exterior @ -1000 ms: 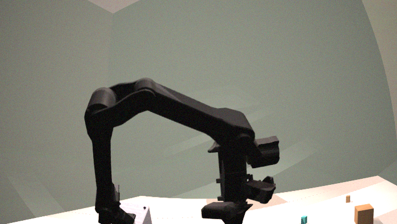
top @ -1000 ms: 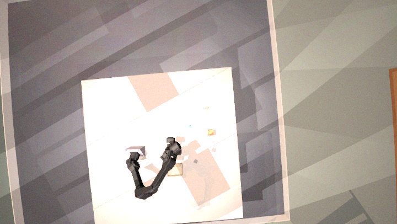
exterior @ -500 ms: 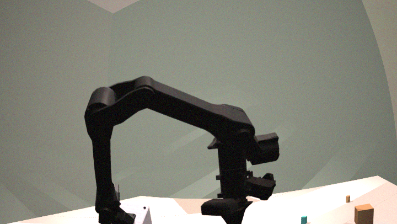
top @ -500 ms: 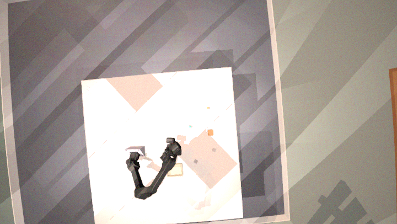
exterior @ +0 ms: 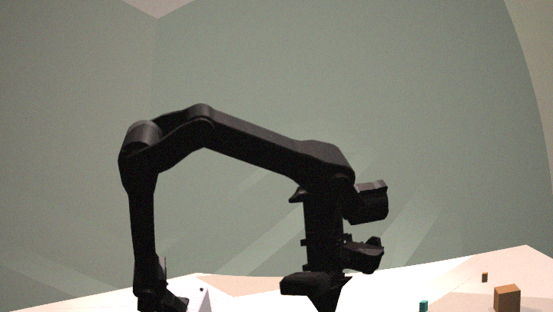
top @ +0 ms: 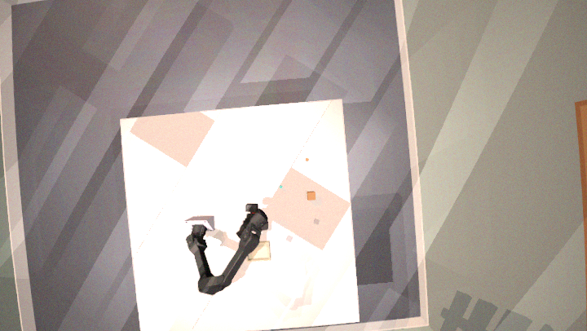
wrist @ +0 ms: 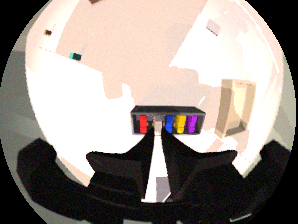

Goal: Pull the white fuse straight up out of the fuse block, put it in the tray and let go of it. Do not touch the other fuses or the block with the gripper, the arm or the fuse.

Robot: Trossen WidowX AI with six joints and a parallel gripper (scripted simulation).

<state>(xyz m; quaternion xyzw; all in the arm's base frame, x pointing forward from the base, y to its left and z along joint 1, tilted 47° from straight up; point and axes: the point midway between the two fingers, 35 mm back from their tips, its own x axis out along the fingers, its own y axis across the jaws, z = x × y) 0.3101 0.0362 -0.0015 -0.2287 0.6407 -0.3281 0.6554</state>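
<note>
The dark fuse block (wrist: 167, 109) lies ahead of the fingertips in the wrist view, with red (wrist: 143, 124), blue (wrist: 169, 124), yellow (wrist: 180, 124) and purple (wrist: 192, 124) fuses in it. My gripper (wrist: 157, 131) is shut on the white fuse (wrist: 158, 121), which shows between the red and blue ones. Small orange bits show on both sides of it. The fuse appears raised over its slot; how far its lower end is clear of the block is hidden. The cream tray (top: 262, 249) (wrist: 227, 107) stands to the right in the wrist view. The top and exterior views hide the fingertips and block.
A teal cube (top: 280, 186) (exterior: 423, 306) (wrist: 75, 56), an orange block (top: 311, 196) (exterior: 507, 298) and a small brown piece (top: 306, 159) (exterior: 484, 277) (wrist: 48, 32) stand away from the arm. A pale wedge (top: 199, 222) (exterior: 195, 297) stands by the arm's base.
</note>
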